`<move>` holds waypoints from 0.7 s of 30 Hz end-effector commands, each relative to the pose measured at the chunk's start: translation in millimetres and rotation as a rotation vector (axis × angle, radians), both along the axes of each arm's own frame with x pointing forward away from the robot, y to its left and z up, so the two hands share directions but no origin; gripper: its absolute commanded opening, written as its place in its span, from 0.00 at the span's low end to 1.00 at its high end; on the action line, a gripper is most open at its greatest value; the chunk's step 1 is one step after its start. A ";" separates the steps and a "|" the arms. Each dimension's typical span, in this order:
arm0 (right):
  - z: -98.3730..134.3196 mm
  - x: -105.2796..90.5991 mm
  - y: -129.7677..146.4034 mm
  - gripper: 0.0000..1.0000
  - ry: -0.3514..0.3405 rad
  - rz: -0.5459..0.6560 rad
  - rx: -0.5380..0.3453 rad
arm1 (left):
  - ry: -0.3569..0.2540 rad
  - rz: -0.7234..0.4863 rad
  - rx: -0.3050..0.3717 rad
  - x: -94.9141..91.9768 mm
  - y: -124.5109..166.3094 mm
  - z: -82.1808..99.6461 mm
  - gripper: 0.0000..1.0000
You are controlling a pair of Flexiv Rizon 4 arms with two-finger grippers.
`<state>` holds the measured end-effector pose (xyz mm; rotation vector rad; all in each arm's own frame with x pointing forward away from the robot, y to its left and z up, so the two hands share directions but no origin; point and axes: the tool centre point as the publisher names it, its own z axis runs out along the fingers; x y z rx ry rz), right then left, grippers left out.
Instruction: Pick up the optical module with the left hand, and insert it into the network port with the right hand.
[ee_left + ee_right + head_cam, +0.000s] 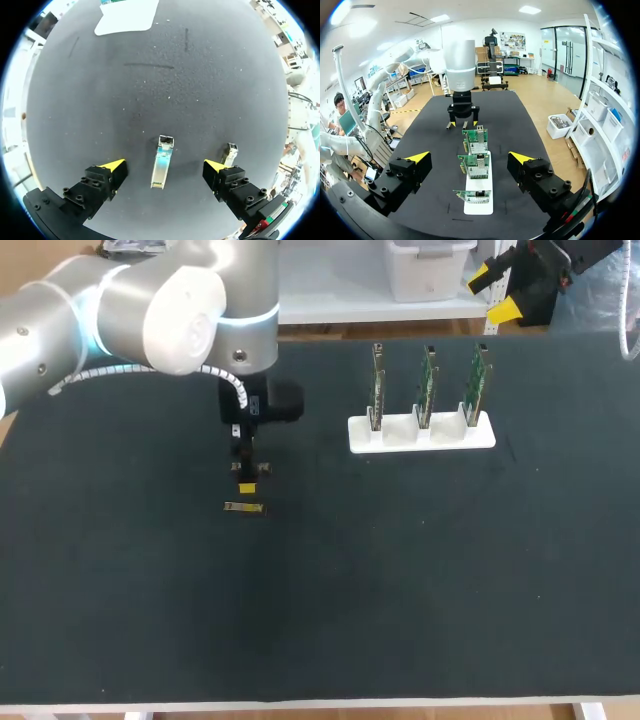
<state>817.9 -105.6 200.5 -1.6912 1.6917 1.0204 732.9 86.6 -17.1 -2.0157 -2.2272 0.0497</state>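
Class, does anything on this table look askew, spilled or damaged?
Nothing stands out. Three circuit cards stand upright in the white holder. The optical module lies flat between the fingers of the open left gripper. A small metal piece beside one finger is unclear.

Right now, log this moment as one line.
left gripper: open, above module | module: flat on table, ungrasped | right gripper: open, facing card rack | stage: pre-grasp

Nothing legible anywhere. The optical module (pixel 162 162), lying between the left gripper's (pixel 165 166) spread fingers, perhaps carries print on top, but it's too blurred to read.
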 end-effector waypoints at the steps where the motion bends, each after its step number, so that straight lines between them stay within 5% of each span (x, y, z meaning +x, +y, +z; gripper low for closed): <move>1: 0.9 7.7 -1.0 1.00 0.049 0.066 0.006 | -0.007 0.004 -0.007 -6.1 2.0 -5.3 1.00; 6: 0.9 7.7 -1.0 1.00 0.049 0.066 0.006 | 0.000 -0.001 -0.011 -8.7 1.3 -5.9 1.00; 8: 0.9 7.7 -1.0 1.00 0.049 0.066 0.006 | 0.002 -0.001 -0.011 -9.1 1.5 -6.1 0.73; 9: 0.9 7.7 -1.0 1.00 0.049 0.066 0.006 | 0.003 0.000 -0.011 -9.3 1.5 -6.3 0.67; 10: 0.9 7.7 -1.0 1.00 0.049 0.066 0.006 | 0.003 -0.001 -0.012 -9.5 1.5 -6.5 0.47; 11: 0.9 7.7 -1.0 1.00 0.049 0.066 0.006 | 0.003 -0.001 -0.012 -9.7 1.5 -6.6 0.43; 21: 0.9 7.7 -1.0 1.00 0.049 0.066 0.006 | 0.000 0.003 -0.014 -9.5 0.8 -6.7 0.31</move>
